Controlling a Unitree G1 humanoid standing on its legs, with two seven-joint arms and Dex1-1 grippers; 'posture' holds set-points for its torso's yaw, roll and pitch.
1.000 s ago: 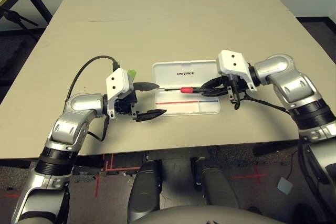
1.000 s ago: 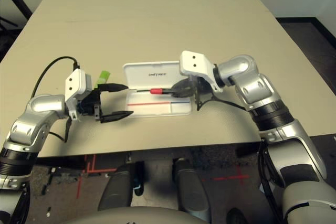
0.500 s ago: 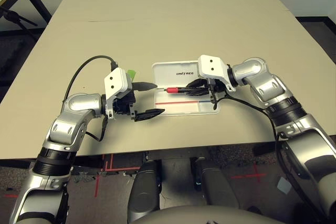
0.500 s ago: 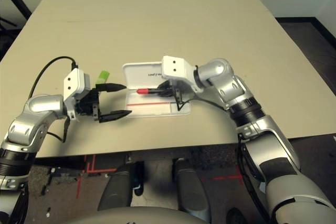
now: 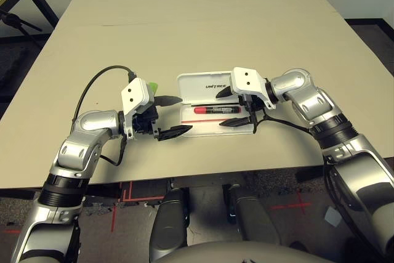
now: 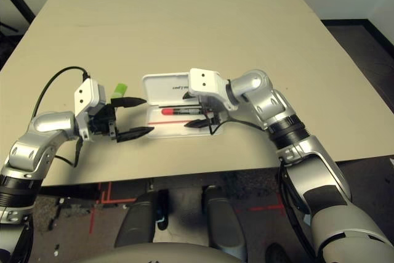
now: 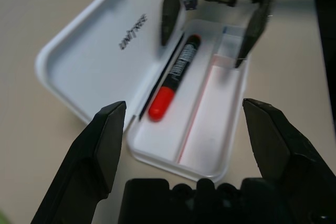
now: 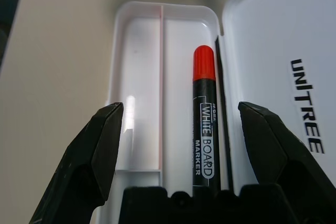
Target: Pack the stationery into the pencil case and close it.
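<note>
Lying open near the front edge of the beige table: one white pencil case, lid folded flat away from robot with black UNITREE lettering showing, tray toward robot with thin red-and-blue stripe along its floor. Resting in tray channel next to hinge: one red-capped marker, cap pointing to robot's left, white label on black barrel reading WHITE BOARD MARKER in right wrist view. Not gripped by anything.

Right gripper spread wide right over tray, one black finger above lid side, other above near rim, marker between and below them; empty, contact with case not clear. Left gripper also spread wide, empty, just beside case's left end, fingertips pointing at it, near finger close to case corner but touch hard to confirm.

One lime-green highlighter on table behind left gripper, mostly hidden by white wrist housing, only a green end visible. One small dark block seen in left wrist view just past case's right end near right gripper's finger, tiny and blurred, shape not readable.

Counts: one case, one marker, one highlighter, one dark block, two grippers. One black cable looping from left wrist across table.
</note>
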